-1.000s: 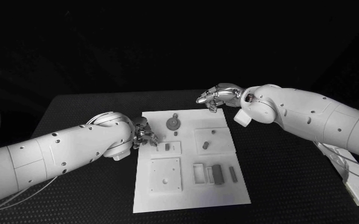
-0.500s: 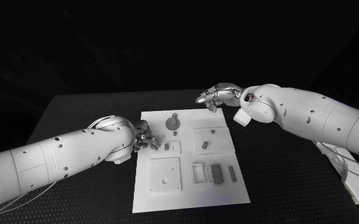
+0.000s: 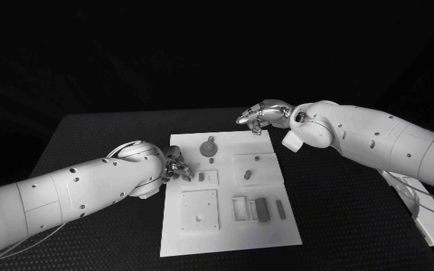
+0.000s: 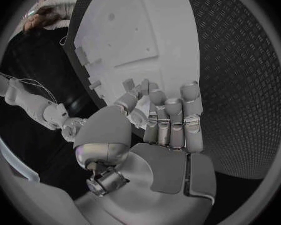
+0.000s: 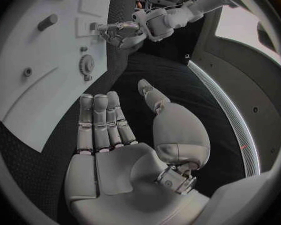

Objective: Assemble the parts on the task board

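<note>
Starting at the left, we see our left hand (image 3: 174, 168) low at the left edge of the task board (image 3: 231, 246), its fingers (image 4: 170, 116) curled in towards the thumb beside a small raised block; from the wrist the fingertips sit right at the board's rim, but whether anything is pinched between them we cannot tell; the black surface (image 3: 100, 139) carries the board in its middle.

Moving across the board, we find a square plate with a round hole (image 3: 199, 211) on the near left; above it lies a small oblong raised plate with a short dark part (image 3: 204, 176) on it; further back sits a round gear-like part (image 3: 210, 149); to its right a second square plate holds an oblong dark part (image 3: 247, 174); nearer us a white open frame (image 3: 241, 208) stands just beside a dark upright block (image 3: 261, 209), with a slim dark bar (image 3: 280, 207) lying just to the right of that.

At the right, our right hand (image 3: 260, 116) hovers above the far right corner of the board, apart from it; the wrist view shows its fingers (image 5: 98, 120) straight and side by side, thumb held away, palm bare, so it is spread and holds nothing; the same view takes in the gear-like part and the left hand beyond it.
</note>
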